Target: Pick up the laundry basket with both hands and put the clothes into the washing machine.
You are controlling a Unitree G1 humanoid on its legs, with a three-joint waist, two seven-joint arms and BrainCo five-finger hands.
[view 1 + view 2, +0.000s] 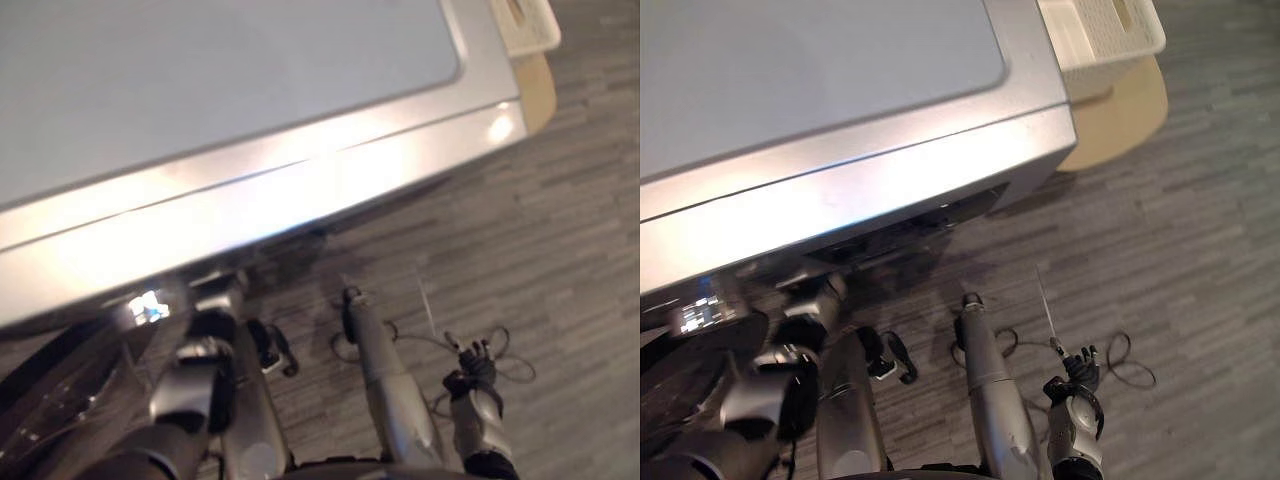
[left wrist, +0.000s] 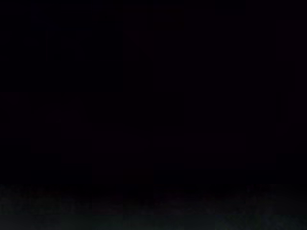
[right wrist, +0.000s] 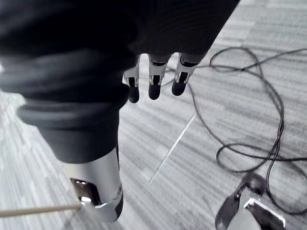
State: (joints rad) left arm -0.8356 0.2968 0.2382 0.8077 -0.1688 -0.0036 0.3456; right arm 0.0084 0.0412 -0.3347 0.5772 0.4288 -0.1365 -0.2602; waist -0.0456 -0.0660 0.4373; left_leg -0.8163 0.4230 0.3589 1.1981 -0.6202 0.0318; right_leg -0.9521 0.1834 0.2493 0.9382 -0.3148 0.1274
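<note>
Right eye view looks down on the silver-grey washing machine (image 1: pixel 840 120), whose flat top takes up the upper left of the scene. The cream perforated laundry basket (image 1: pixel 1120 55) stands on a tan round stand (image 1: pixel 1120 120) just beside the machine's near right corner. Neither hand touches it. What lies inside the basket is too small to tell.

The right hand (image 3: pixel 154 79) hangs low over the grey plank floor (image 1: pixel 1200 250), well apart from the basket. Its fingers are straight and relaxed and hold nothing, which looks like an idle rest and not a reach.

The left arm (image 1: pixel 790 350) runs up under the machine's front lip. The left hand is hidden there, and the left wrist view is dark, so I cannot tell whether it grips anything. Judging by that posture, the arm is probably working at the front opening, perhaps the door, so the drum is ready before any clothes come over.

The two-handed lift of the basket seems not yet begun. Both hands would need to reach the basket's sides for it.
</note>
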